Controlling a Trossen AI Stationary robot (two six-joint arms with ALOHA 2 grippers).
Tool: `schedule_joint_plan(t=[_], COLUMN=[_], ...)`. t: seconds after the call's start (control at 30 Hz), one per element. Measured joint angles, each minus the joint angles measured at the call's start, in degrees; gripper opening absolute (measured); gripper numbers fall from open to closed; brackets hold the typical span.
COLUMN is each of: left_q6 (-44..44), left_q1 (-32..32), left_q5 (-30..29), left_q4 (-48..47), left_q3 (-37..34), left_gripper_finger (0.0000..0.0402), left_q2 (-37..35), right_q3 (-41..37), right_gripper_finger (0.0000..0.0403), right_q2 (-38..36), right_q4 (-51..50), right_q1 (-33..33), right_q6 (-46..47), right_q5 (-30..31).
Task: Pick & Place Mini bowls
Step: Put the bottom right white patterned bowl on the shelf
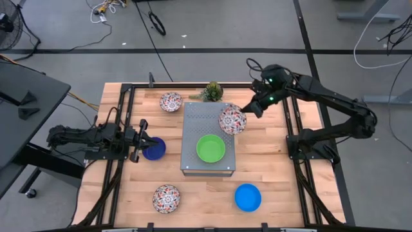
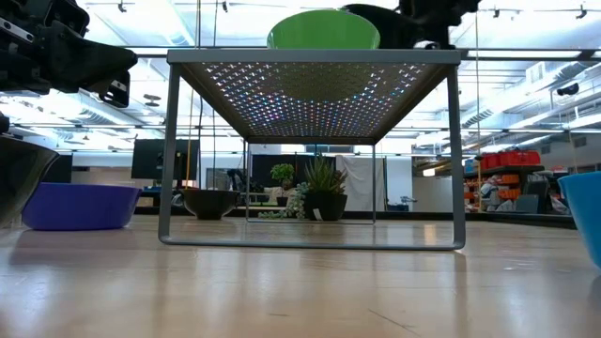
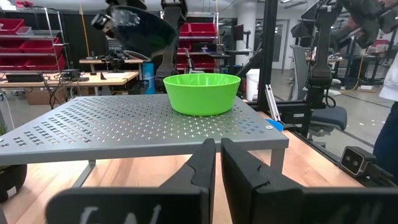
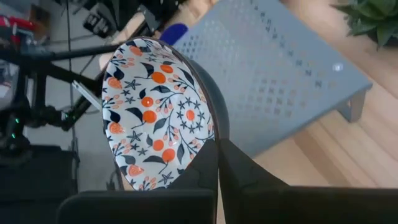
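Bowls (image 1: 248, 197) on wooden table (image 1: 277, 174), grey floor (image 1: 58, 26)

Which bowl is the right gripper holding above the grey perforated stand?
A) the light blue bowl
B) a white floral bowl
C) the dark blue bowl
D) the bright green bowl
B: the right gripper is shut on the rim of a white floral bowl, held tilted over the grey stand, while the green bowl sits on the stand.

Pale wooden tabletop (image 1: 270, 174), visibly grained, faintly sheeny in low view. Grey perforated metal stand (image 1: 193, 145), matt. Bright green bowl (image 1: 210, 148) on it, smooth and glossy, plastic-looking. Floral bowl (image 4: 155, 118) at 1 o'clock of green bowl, glazed, ceramic-looking. Dark matt fingers (image 4: 199, 168) pinching its rim.
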Motion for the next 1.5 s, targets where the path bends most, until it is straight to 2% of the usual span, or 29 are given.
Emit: schedule_joint_plan(t=[0.37,0.77,1.13,1.5], left_q6=[-0.01,-0.01,0.01,0.01], left_q1=[0.0,0.0,0.0,0.0], left_q5=[0.01,0.01,-0.01,-0.01], left_q4=[0.0,0.0,0.0,0.0], left_q3=[0.0,0.0,0.0,0.0], left_gripper_finger=[0.003,0.003,0.003,0.003], left_q2=[0.02,0.02,0.0,0.01], right_q3=[4.61,5.77,5.77,5.77], right_gripper_finger=[0.0,0.0,0.0,0.0], right_q2=[6.95,10.4,13.12,16.34], right_q4=[1.49,6.37,7.91,9.93], right_q1=[-0.22,-0.22,-0.22,-0.22], right_q6=[2.77,13.78,22.44,29.2], right_q5=[-0.78,-0.63,3.64,4.2])
